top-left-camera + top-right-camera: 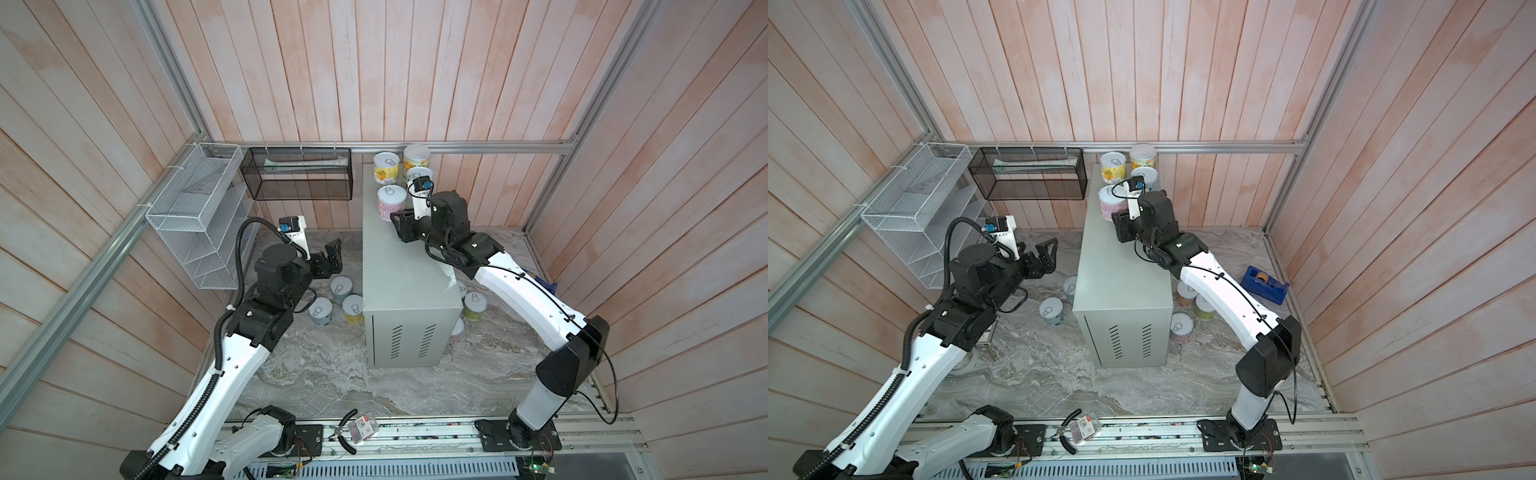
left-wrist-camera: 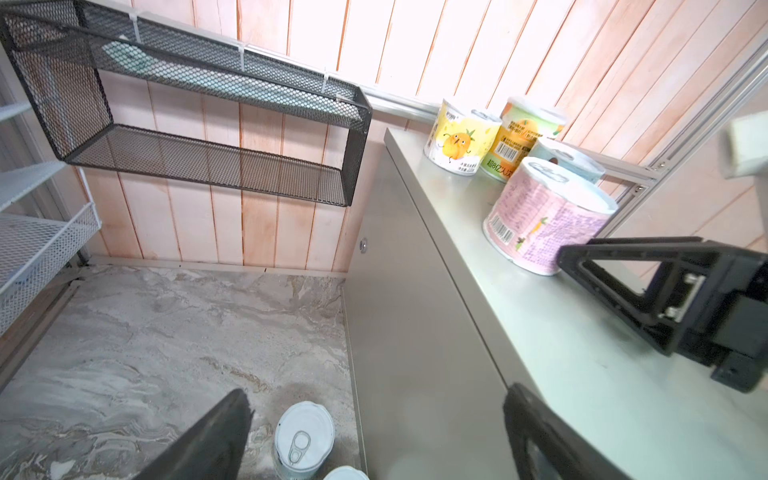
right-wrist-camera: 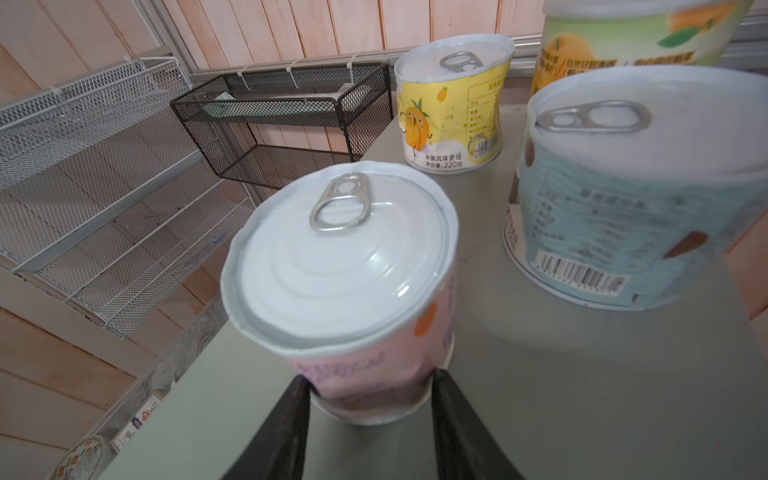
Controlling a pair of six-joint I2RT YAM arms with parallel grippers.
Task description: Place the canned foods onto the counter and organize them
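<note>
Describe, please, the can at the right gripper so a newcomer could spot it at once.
Find the grey-green counter. Four cans stand at its far end; the pink can is frontmost, at the right gripper's fingertips. Its neighbours are yellow, green or pale blue.

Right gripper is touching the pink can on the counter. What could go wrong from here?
1. The right gripper touches the pink can low, near its base, and the can stands near the counter edge; pushing on could tip it off.
2. The pale-blue can stands close beside it; widening jaws might nudge it.
3. The open left gripper hangs over floor cans close against the counter's side; reaching down could bump it.
</note>
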